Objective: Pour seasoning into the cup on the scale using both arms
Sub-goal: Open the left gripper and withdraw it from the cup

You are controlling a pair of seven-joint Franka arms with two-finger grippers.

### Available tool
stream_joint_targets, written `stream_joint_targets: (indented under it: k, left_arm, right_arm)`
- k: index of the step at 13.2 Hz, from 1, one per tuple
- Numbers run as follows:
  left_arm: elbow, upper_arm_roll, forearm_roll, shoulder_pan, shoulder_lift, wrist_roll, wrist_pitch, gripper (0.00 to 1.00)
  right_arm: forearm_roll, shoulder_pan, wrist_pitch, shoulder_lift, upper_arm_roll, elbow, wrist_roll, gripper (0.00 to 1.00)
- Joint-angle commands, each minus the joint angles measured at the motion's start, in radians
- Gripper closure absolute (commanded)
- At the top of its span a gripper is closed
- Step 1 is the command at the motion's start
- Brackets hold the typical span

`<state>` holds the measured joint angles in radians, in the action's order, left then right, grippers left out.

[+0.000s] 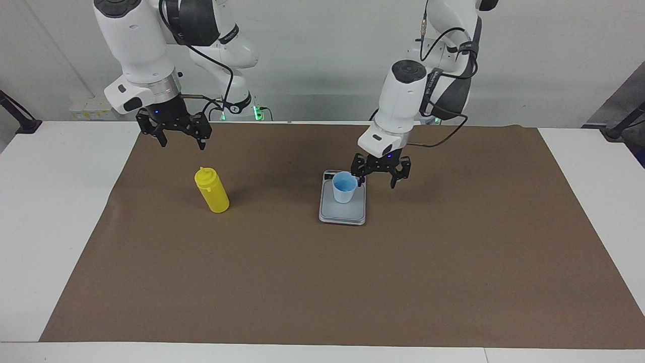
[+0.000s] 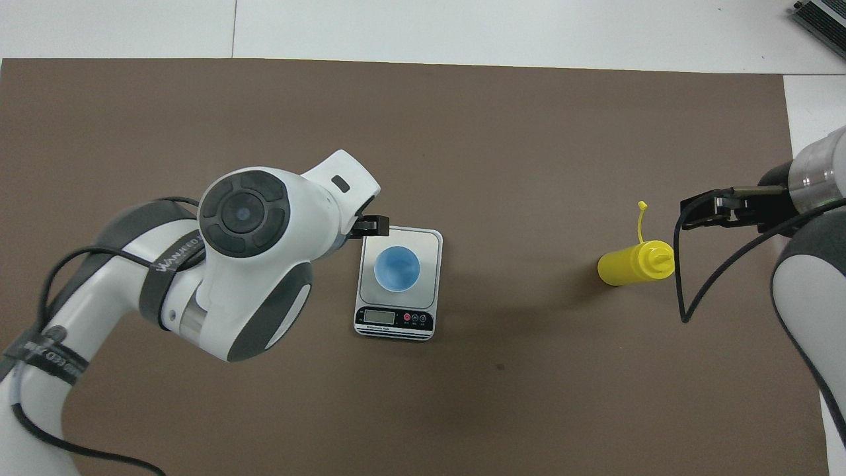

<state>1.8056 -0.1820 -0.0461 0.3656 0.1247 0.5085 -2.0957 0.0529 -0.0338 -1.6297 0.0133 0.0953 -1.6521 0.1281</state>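
Facing view: the light blue cup point(image 1: 344, 187) is standing upright on the pale plate of the grey scale point(image 1: 342, 212), which is lying on the brown mat point(image 1: 453, 262) covering the middle of the white table point(image 1: 45, 212). The left gripper point(image 1: 377, 180) is hanging just beside the cup, over the scale's edge toward the left arm's end, its fingers spread wide and gripping nothing. The yellow seasoning bottle point(image 1: 212, 190) is standing upright on the mat, well apart from the scale, toward the right arm's end. The right gripper point(image 1: 183, 142) is hovering over the mat beside the bottle top, fingers parted and empty.

Overhead view: the cup point(image 2: 396, 268) is showing its open mouth at the middle of the scale point(image 2: 429, 241), whose dark display strip is facing the robots. The left arm's white wrist is covering its gripper point(image 2: 368, 226), leaving only a black tip showing at the scale's corner; nothing is covering the cup. The bottle point(image 2: 635, 263) is showing its nozzle and tethered cap, with the right gripper point(image 2: 710, 211) close by and a black cable looping down past the bottle
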Motion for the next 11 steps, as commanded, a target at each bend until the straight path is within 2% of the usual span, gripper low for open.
stream_joint_targets:
  k: [1, 4, 8, 11]
  left_arm:
    - [-0.052, -0.007, -0.024, -0.059, -0.033, -0.022, 0.103, 0.0]
    - [-0.057, -0.005, -0.021, -0.161, -0.095, -0.19, 0.186, 0.0]
    - [-0.069, -0.002, -0.012, -0.286, -0.138, -0.437, 0.285, 0.0]
    - [-0.118, -0.002, -0.011, -0.372, -0.139, -0.579, 0.356, 0.0]
  right_arm:
    - [-0.016, -0.012, -0.012, 0.025, 0.003, -0.031, -0.013, 0.0]
    - [-0.016, -0.021, 0.007, 0.027, 0.0, -0.031, -0.013, 0.0]
    - [-0.018, -0.026, 0.019, 0.027, 0.0, -0.031, 0.001, 0.0]
    - [-0.066, -0.072, -0.019, 0.02, -0.002, -0.035, 0.197, 0.0]
